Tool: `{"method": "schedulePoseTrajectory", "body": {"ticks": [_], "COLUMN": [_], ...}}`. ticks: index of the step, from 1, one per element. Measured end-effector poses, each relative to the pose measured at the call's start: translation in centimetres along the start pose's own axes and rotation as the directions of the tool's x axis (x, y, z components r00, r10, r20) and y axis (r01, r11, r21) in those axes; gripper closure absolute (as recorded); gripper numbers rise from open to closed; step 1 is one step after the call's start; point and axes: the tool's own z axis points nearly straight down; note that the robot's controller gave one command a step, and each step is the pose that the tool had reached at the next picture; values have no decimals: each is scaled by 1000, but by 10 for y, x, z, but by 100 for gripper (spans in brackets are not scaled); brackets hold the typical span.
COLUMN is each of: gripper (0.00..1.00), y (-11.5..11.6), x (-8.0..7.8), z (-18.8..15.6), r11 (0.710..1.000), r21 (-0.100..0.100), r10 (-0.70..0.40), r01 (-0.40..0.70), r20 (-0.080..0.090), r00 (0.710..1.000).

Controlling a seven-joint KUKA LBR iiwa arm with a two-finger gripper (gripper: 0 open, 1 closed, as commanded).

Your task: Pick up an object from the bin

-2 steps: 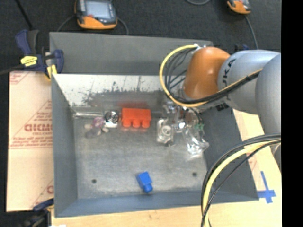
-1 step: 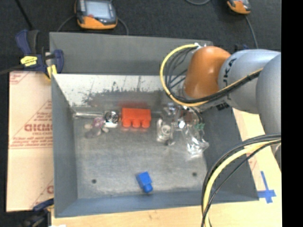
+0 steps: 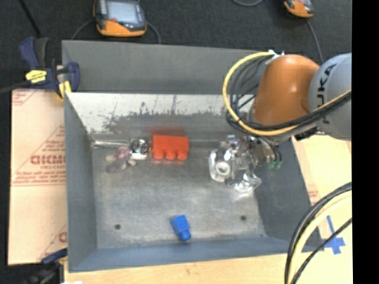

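Observation:
My gripper [image 3: 230, 162] hangs low over the right half of the bin, under the arm's orange cover. Right below it, touching or nearly touching it, lies a small clear shiny thing [image 3: 244, 186] on the bin floor; whether it is held I cannot tell. To the gripper's left, an orange block [image 3: 170, 147] with three studs rests near the back wall. A small silver and black thing [image 3: 138, 148] sits against the block's left end.
A pale pinkish clear thing [image 3: 118, 157] lies further left by the back wall. A small blue block [image 3: 181, 228] sits near the front wall, well apart from the gripper. Cables loop round the arm above the bin's right side.

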Motion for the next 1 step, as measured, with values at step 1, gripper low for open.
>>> {"method": "schedulePoseTrajectory", "body": {"ticks": [1], "gripper": [100], "y": [7], "x": [-42], "z": [-60], "r11": [999], "r21": [-2], "r10": [38], "r01": [-38], "r20": [5], "r00": [999]}}
